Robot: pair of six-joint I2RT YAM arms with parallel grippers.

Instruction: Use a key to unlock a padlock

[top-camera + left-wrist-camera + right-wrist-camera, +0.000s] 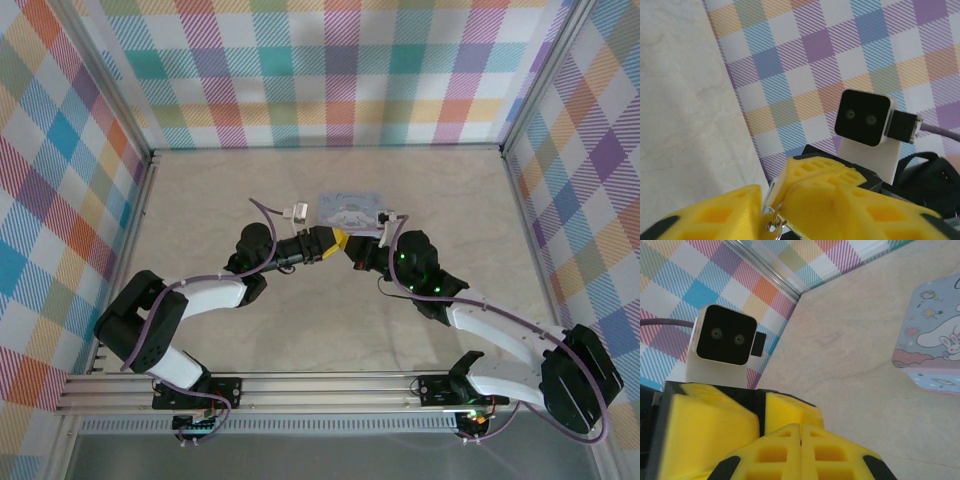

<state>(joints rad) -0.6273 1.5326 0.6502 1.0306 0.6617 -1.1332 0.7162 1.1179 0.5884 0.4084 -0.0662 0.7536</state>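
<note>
A thin silvery metal loop (774,222) is showing in the gap between the left arm's yellow ribbed fingers (710,217). It is too small to tell whether it is the padlock's shackle or a ring on the key. Neither the dark-blue body nor the blade is making itself out clearly there.

The loop is sitting above the middle of the pale marbled desk (250,330), just nearer than the pale blue rectangular tin with a white cartoon figure (350,208), which is lying toward the far edge.

The right arm's yellow fingers (830,450) are pointing straight at the loop. The two sets of tips are meeting nose to nose along the desk's left-right line, so both arms are about equally near.

The left fingers are part open, with the loop showing between them. The right fingers are pressing flat together along one seam, and what they are clamping, if anything, is hidden. Any insertion is likely depending on lining up these two opposed tips.
</note>
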